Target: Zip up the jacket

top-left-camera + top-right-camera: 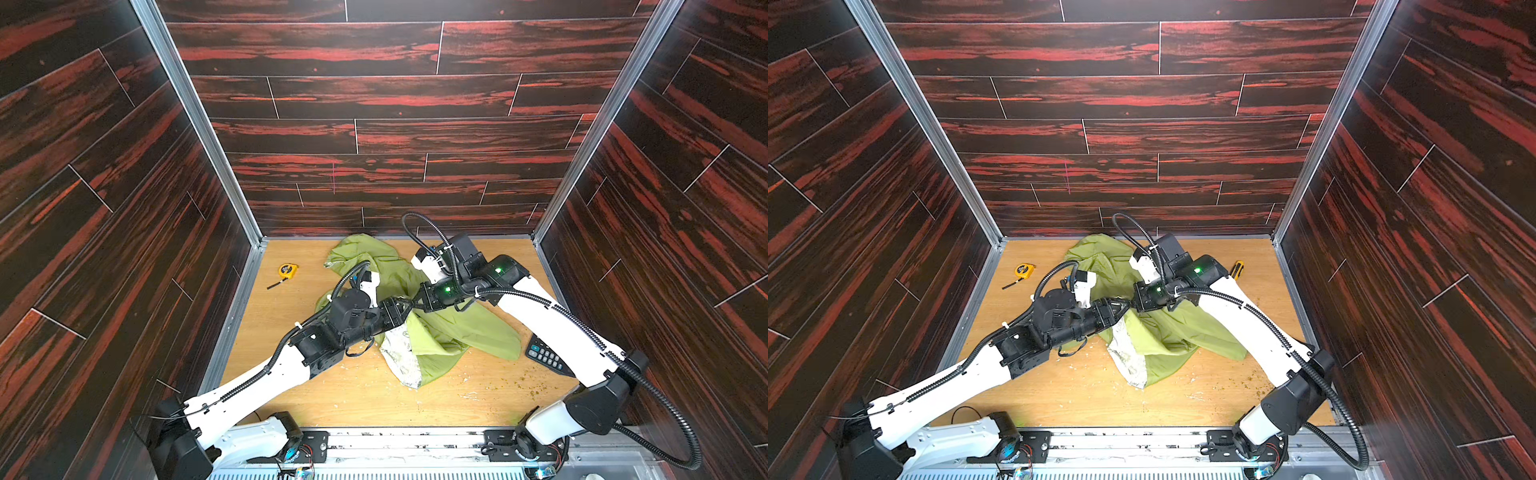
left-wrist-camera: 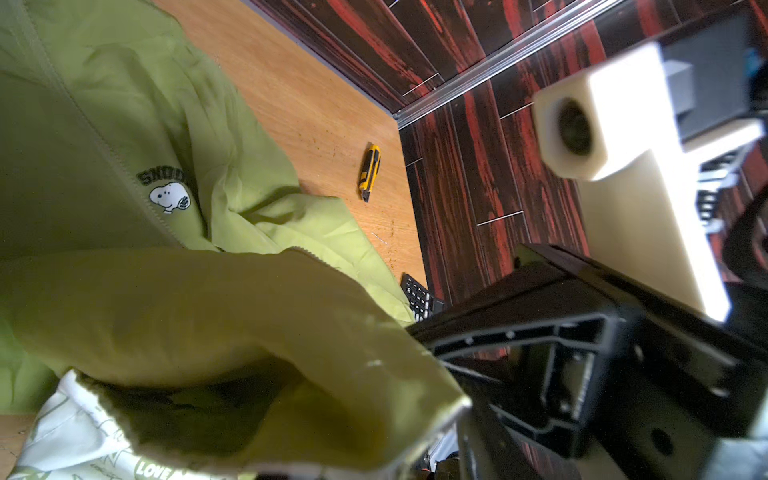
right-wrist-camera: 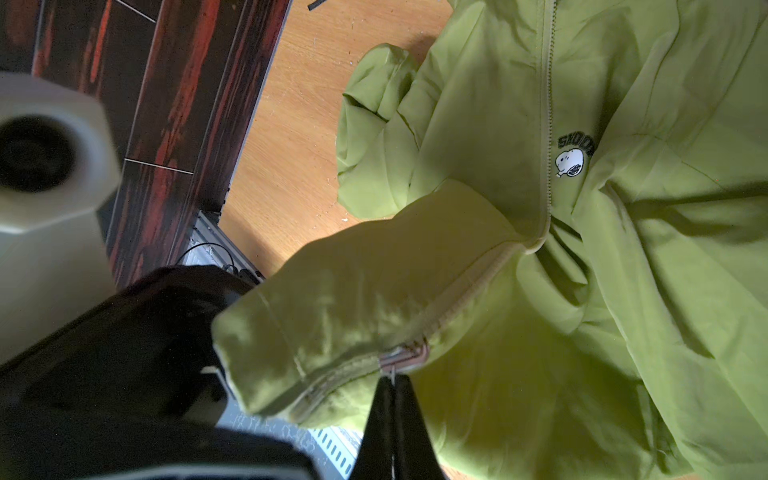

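Observation:
The lime-green jacket [image 1: 457,328] [image 1: 1167,336] lies crumpled mid-table, with whitish printed lining [image 1: 401,357] showing at its front. Both grippers meet above its middle and the right one holds a stretch of the front edge off the table. In the right wrist view my right gripper [image 3: 392,378] is shut on the pull tab of the metal zipper slider [image 3: 405,357], which sits close to the hem end of the zipper. My left gripper [image 1: 405,309] [image 1: 1123,306] is closing on the hem corner [image 2: 461,405] beside it; green fabric hides its fingertips in the left wrist view. The small chest logo [image 3: 571,160] faces up.
A yellow tape measure [image 1: 287,271] lies at the back left. A black calculator [image 1: 544,355] sits partly under the right arm, and a yellow utility knife [image 1: 1237,268] lies at the back right. Dark wood-pattern walls close in three sides. Crumbs dot the front right.

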Tool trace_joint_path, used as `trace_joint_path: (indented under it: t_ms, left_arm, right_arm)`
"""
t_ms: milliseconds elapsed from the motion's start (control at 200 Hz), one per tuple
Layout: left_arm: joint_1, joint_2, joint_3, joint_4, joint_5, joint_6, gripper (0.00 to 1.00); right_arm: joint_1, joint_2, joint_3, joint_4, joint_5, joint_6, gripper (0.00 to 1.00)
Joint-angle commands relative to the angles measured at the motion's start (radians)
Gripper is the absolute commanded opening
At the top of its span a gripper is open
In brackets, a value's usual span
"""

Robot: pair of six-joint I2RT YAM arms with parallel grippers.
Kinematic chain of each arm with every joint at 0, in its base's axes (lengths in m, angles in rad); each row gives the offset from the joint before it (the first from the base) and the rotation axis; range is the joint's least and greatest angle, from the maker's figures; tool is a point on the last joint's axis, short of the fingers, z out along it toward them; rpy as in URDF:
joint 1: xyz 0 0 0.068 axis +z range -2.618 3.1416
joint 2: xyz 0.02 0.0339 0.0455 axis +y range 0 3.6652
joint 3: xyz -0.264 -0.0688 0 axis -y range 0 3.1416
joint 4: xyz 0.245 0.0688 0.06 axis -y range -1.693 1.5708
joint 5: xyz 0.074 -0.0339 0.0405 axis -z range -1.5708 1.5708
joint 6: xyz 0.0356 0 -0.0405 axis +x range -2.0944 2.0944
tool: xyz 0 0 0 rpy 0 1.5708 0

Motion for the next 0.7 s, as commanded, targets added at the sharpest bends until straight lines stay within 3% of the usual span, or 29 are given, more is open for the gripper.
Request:
trace_joint_path:
  t_ms: [0,286,691]
  left_arm:
    - [0.001,-0.009,0.024,-0.006,-0.049,0.012,0.40]
    - [0.002,-0.031,0.024,-0.064,-0.075,0.009,0.00]
    - [0.003,-0.209,-0.041,-0.204,-0.198,0.005,0.00]
  right_arm:
    - [0.004,-0.026,0.012,-0.007,-0.014,0.003,0.00]
    - [0.001,-0.023,0.024,-0.018,0.035,0.000,0.00]
    - [-0.061,-0.003,0.047,-0.035,0.151,0.017,0.00]
